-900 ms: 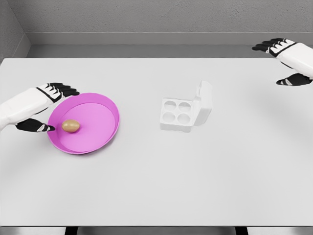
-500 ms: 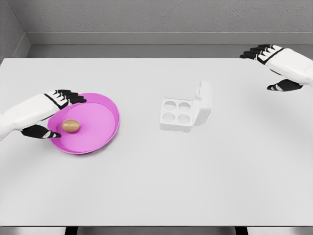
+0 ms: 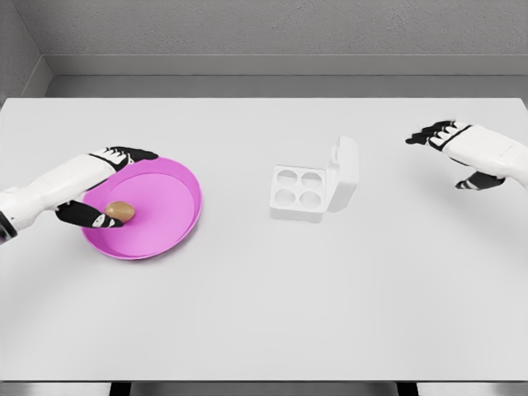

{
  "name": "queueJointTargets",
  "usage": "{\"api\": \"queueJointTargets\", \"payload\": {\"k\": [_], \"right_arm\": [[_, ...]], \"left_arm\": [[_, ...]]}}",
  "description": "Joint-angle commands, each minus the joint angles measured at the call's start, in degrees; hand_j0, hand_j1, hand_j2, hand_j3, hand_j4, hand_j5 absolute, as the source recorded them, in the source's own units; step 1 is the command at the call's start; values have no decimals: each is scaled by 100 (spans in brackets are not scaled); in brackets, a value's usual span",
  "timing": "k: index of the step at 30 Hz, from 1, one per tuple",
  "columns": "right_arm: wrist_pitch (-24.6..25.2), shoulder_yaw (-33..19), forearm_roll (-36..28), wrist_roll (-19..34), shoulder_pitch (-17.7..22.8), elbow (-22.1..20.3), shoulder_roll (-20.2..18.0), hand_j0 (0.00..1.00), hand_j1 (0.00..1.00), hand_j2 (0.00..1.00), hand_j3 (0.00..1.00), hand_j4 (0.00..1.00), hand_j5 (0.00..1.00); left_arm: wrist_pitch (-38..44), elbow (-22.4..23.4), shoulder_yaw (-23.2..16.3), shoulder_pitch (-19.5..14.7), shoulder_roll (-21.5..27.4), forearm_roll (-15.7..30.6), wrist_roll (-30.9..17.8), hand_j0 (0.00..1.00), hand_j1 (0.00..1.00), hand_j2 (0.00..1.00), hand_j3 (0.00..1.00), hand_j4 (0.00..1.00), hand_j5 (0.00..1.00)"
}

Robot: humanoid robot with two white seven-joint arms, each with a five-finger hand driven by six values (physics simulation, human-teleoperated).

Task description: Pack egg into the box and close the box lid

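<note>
A brown egg (image 3: pixel 121 211) lies in the pink plate (image 3: pixel 169 210) at the table's left. My left hand (image 3: pixel 111 186) reaches over the plate's left rim, fingers spread, with the thumb tip touching the egg's left side and the other fingers above the plate's far rim. The white egg box (image 3: pixel 301 192) stands at the centre with several empty cups and its lid (image 3: pixel 345 174) raised on the right. My right hand (image 3: pixel 454 153) hovers open over the table to the right of the box, well apart from it.
The white table (image 3: pixel 264 313) spreads wide in front of the plate and box. A grey wall runs along the table's far edge.
My left hand has slid right over the plate until the thumb meets the egg. My right hand has come down and left toward the box.
</note>
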Motion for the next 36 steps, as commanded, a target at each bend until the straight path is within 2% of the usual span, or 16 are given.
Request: {"api": "queueJointTargets", "payload": {"k": [1, 3, 9, 10, 11, 12, 13, 15, 18, 20, 22, 24, 27, 31, 33, 36], "right_arm": [[6, 50, 147, 162, 0, 77, -3, 100, 100, 100, 100, 100, 100], [6, 50, 155, 188, -9, 69, -3, 100, 100, 100, 100, 100, 100], [6, 129, 155, 197, -35, 25, -3, 100, 100, 100, 100, 100, 100], [6, 129, 155, 355, -35, 16, 6, 100, 100, 100, 100, 100, 100], [6, 121, 138, 680, -61, 16, 32, 100, 100, 100, 100, 100, 100], [6, 121, 129, 751, -62, 16, 50, 100, 100, 100, 100, 100, 100], [6, 121, 129, 751, -62, 16, 50, 100, 100, 100, 100, 100, 100], [6, 112, 120, 751, -62, -151, 50, 100, 100, 100, 100, 100, 100], [6, 112, 112, 751, -62, -265, 50, 100, 100, 100, 100, 100, 100], [6, 112, 112, 751, -62, -274, 67, 100, 100, 100, 100, 100, 100], [6, 112, 112, 751, -62, -274, 138, 100, 100, 100, 100, 100, 100], [6, 112, 120, 751, -70, -274, 190, 100, 100, 100, 100, 100, 100], [6, 112, 129, 760, -62, -274, 217, 100, 100, 100, 100, 100, 100], [6, 112, 129, 760, -62, -388, 217, 100, 100, 100, 100, 100, 100], [6, 112, 129, 751, -62, -388, 217, 100, 100, 100, 100, 100, 100], [6, 112, 120, 751, -62, -388, 208, 100, 100, 100, 100, 100, 100]], "left_arm": [[250, 15, -35, -17, 101, 268, 2, 100, 100, 100, 100, 100, 100], [830, 23, -106, -70, 180, 733, 2, 100, 100, 100, 100, 100, 100], [875, 58, -316, -149, 241, 786, 2, 100, 100, 100, 100, 100, 100], [971, 58, -343, -149, 294, 786, 2, 100, 100, 100, 100, 100, 100], [1068, 58, -361, -149, 303, 900, 2, 100, 100, 100, 100, 100, 100], [1068, 58, -396, -149, 321, 936, 2, 100, 100, 100, 100, 100, 100], [1068, 59, -422, -132, 347, 962, 2, 100, 100, 100, 100, 100, 100], [1068, 146, -554, -123, 610, 1322, 2, 100, 100, 100, 100, 100, 100], [1130, 190, -624, -141, 672, 1323, 2, 100, 100, 100, 100, 100, 100], [1130, 190, -651, -141, 681, 1314, 2, 91, 91, 91, 91, 91, 91], [1305, 313, -756, -149, 690, 1305, 2, 90, 90, 90, 90, 90, 90], [1367, 322, -774, -158, 690, 1270, 2, 90, 90, 90, 90, 90, 90], [1367, 472, -818, -167, 681, 919, 2, 89, 89, 89, 89, 89, 89], [1367, 463, -818, -220, 602, 505, 2, 88, 88, 88, 88, 88, 88], [1367, 454, -853, -237, 593, 453, 2, 84, 84, 84, 84, 84, 84], [1367, 428, -853, -290, 461, 48, 2, 84, 84, 84, 84, 84, 84]]}}
